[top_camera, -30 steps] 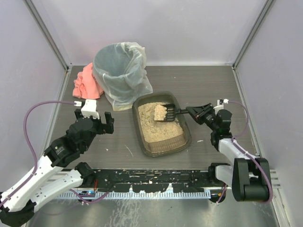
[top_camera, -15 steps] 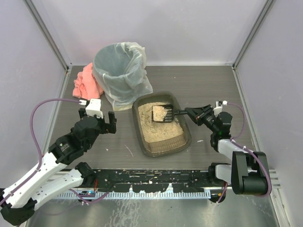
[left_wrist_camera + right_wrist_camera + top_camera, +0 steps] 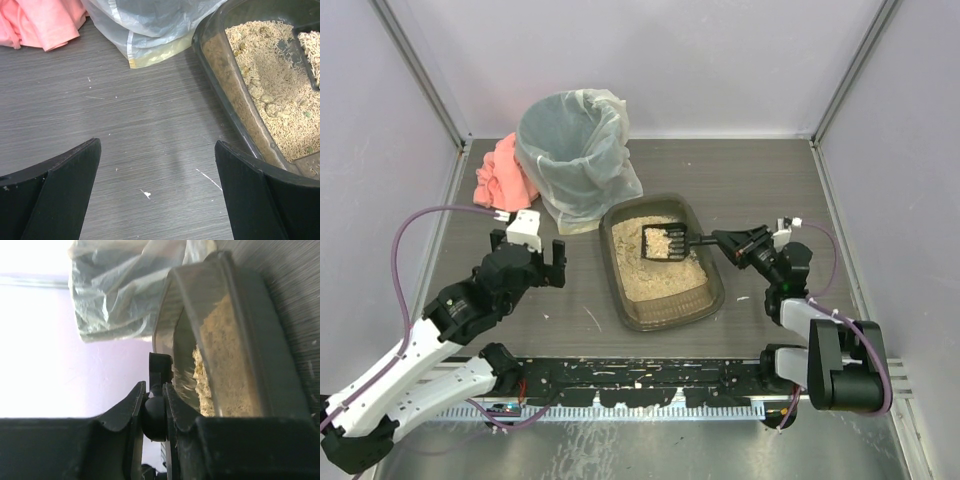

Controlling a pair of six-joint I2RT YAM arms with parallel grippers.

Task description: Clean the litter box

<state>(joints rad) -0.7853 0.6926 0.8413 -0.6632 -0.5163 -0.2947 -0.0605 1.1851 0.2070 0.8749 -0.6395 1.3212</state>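
The litter box (image 3: 712, 298) is a shallow dark tray of beige litter at the table's middle; it also shows in the left wrist view (image 3: 218, 60) and the right wrist view (image 3: 250, 305). My right gripper (image 3: 724, 239) is shut on the handle (image 3: 155, 412) of a black slotted scoop (image 3: 665, 241), whose head sits over the litter with a little litter on it. My left gripper (image 3: 535, 262) is open and empty, over bare table left of the box (image 3: 157, 187).
A tall round bin with a whitish plastic liner (image 3: 572, 150) stands behind the box at the left. A pink cloth (image 3: 502, 175) lies left of the bin. Purple walls close in both sides and the back.
The scoop has turned slightly over the litter, and still has some litter on it. My left gripper has barely moved.
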